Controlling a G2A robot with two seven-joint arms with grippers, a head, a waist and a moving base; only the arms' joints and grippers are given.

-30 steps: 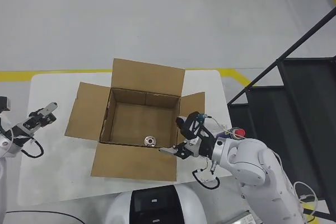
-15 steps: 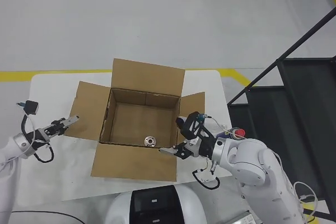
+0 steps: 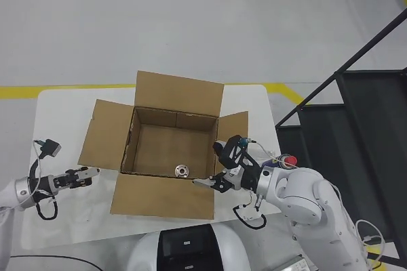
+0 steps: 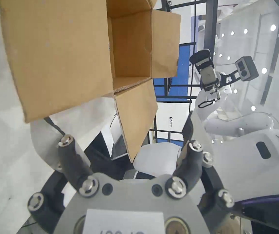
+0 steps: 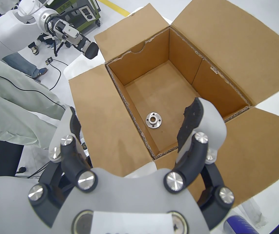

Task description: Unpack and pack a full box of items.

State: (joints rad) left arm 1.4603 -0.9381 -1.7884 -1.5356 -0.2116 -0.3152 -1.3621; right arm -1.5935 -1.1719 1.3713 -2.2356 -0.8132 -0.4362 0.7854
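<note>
An open cardboard box (image 3: 169, 146) stands in the middle of the white table (image 3: 61, 115) with all of its flaps folded out. A small round metal flange (image 3: 181, 170) lies alone on the box floor near the front wall, also the flange (image 5: 154, 120). My right gripper (image 3: 214, 166) hangs open over the box's front right corner, and its fingers (image 5: 195, 118) frame the flange from above. My left gripper (image 3: 87, 173) is open and holds nothing, well above the table just off the left flap (image 4: 56, 37).
A bottle with a red cap (image 3: 289, 160) stands at the table's right edge behind my right arm. Black metal stairs (image 3: 353, 129) rise just right of the table. The table's left part beside the box is bare.
My left gripper has swung from the table's left edge toward the box and then toward the front edge. The right arm and the flange have not moved.
</note>
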